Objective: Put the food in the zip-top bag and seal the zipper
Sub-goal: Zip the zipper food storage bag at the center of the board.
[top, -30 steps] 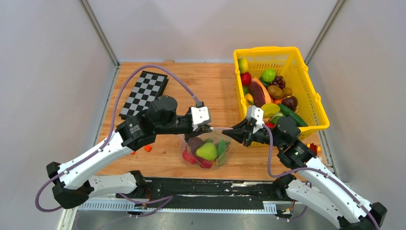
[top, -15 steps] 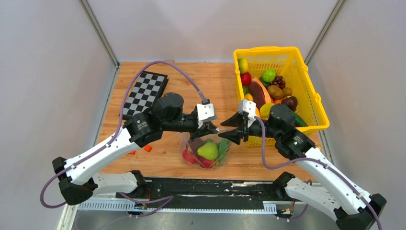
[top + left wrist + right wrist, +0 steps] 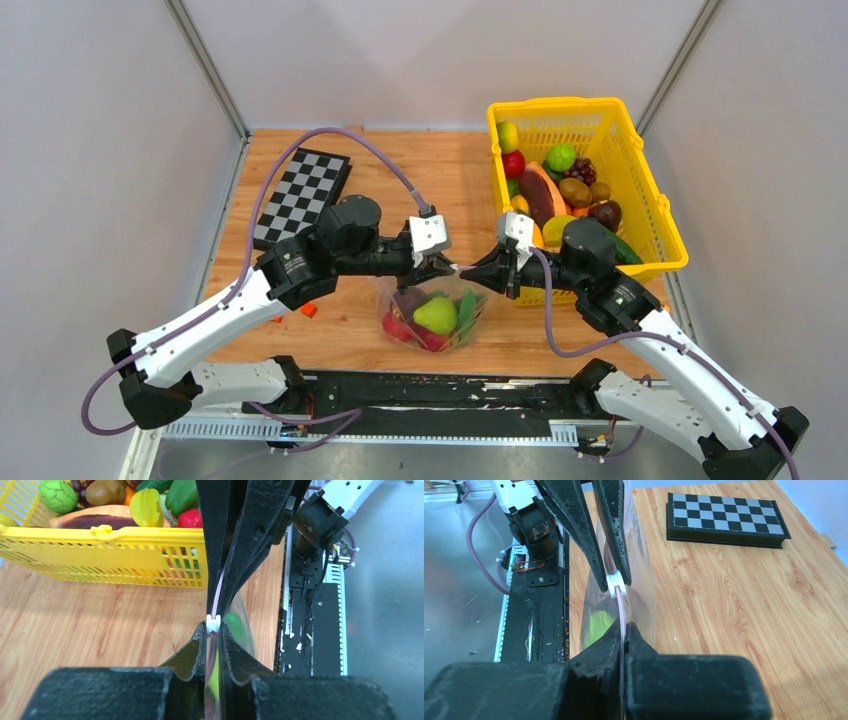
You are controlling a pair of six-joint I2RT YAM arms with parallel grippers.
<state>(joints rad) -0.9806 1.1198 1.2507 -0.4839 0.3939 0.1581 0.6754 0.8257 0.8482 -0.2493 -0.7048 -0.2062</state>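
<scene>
The zip-top bag (image 3: 452, 289) hangs between my two grippers over the table's near edge. Inside it are a green pear (image 3: 436, 314), red apples (image 3: 398, 326), a dark purple fruit (image 3: 408, 298) and a long green piece (image 3: 465, 308). My left gripper (image 3: 446, 268) is shut on the small white slider (image 3: 213, 624) of the pinkish zipper. My right gripper (image 3: 472, 273) is shut on the same zipper (image 3: 622, 614) from the other side, tip to tip with the left. Green food (image 3: 596, 622) shows through the plastic.
A yellow mesh basket (image 3: 660, 215) full of toy fruit stands at the back right, close behind my right arm. A folded chessboard (image 3: 302, 195) lies at the back left. Small orange-red blocks (image 3: 309, 310) lie by my left arm and at the right (image 3: 655, 308).
My right gripper let go of the zipper, opened, moved left along it and has shut again close to my left gripper. My left arm shifted slightly right. The bag still hangs.
</scene>
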